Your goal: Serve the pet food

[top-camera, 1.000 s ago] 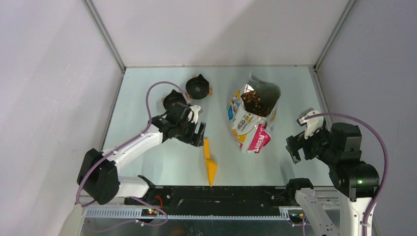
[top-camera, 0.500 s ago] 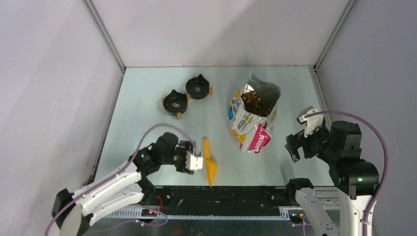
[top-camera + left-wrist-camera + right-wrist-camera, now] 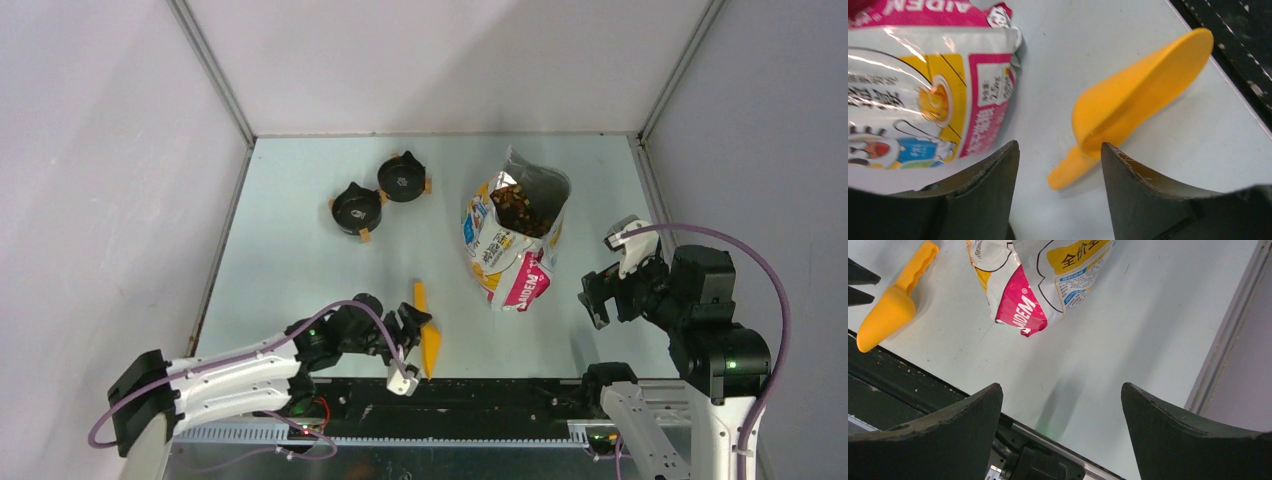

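Jaws gape wide; bag point(image 3: 500, 250) reads "AIDEM".

Orange scoop point(image 3: 427, 335) lies flat on the pale table point(image 3: 300, 270) by the near edge, its wide end toward the black rail point(image 3: 480, 395) and its handle pointing away. The printed cat bag point(image 3: 505, 250) (white, yellow, pink panel) is slumped to the scoop's right, apart from it, with its mouth open toward the back. Two black eared bowls sit back left, one point(image 3: 357, 210) nearer, the other point(image 3: 402, 181) just beside it; contact unclear. Grey walls all round.
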Action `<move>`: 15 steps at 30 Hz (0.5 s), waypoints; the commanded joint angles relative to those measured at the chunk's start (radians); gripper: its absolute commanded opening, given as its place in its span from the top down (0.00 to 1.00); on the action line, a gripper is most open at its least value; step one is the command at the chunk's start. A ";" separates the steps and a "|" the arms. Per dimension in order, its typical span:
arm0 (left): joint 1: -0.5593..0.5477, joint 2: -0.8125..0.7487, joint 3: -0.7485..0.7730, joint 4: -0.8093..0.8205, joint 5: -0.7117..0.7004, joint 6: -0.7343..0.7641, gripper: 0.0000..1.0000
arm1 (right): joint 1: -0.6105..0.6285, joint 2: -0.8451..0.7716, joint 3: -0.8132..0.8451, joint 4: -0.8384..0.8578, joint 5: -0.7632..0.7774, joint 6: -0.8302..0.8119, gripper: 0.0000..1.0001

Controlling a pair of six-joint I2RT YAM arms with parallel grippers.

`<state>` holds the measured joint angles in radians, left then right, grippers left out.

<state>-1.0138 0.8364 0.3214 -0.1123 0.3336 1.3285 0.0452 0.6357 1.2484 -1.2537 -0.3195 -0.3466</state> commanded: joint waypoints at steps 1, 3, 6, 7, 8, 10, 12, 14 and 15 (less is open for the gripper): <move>-0.047 0.045 0.003 0.137 0.030 0.109 0.35 | -0.005 0.005 0.031 0.036 -0.025 0.023 0.09; -0.055 0.068 0.004 0.131 0.045 0.159 0.40 | -0.005 0.005 0.030 0.037 -0.029 0.026 0.10; -0.061 0.102 0.015 0.121 0.064 0.202 0.46 | -0.005 -0.002 0.030 0.031 -0.032 0.026 0.10; -0.062 0.118 0.022 0.095 0.066 0.206 0.50 | -0.005 -0.004 0.030 0.028 -0.032 0.025 0.10; -0.063 0.124 0.025 0.087 0.065 0.219 0.53 | -0.005 -0.010 0.030 0.027 -0.032 0.025 0.10; -0.063 0.148 0.028 0.064 0.057 0.236 0.59 | -0.005 -0.021 0.026 0.027 -0.031 0.024 0.10; -0.063 0.161 0.031 0.062 0.049 0.242 0.65 | -0.005 -0.032 0.016 0.028 -0.031 0.024 0.10; -0.064 0.172 0.039 0.064 0.047 0.239 0.75 | -0.005 -0.043 -0.001 0.031 -0.036 0.028 0.10; -0.065 0.176 0.042 0.068 0.045 0.228 0.79 | -0.005 -0.050 -0.006 0.033 -0.039 0.029 0.10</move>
<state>-1.0698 0.9962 0.3218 -0.0498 0.3626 1.5291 0.0437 0.6132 1.2484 -1.2514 -0.3378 -0.3344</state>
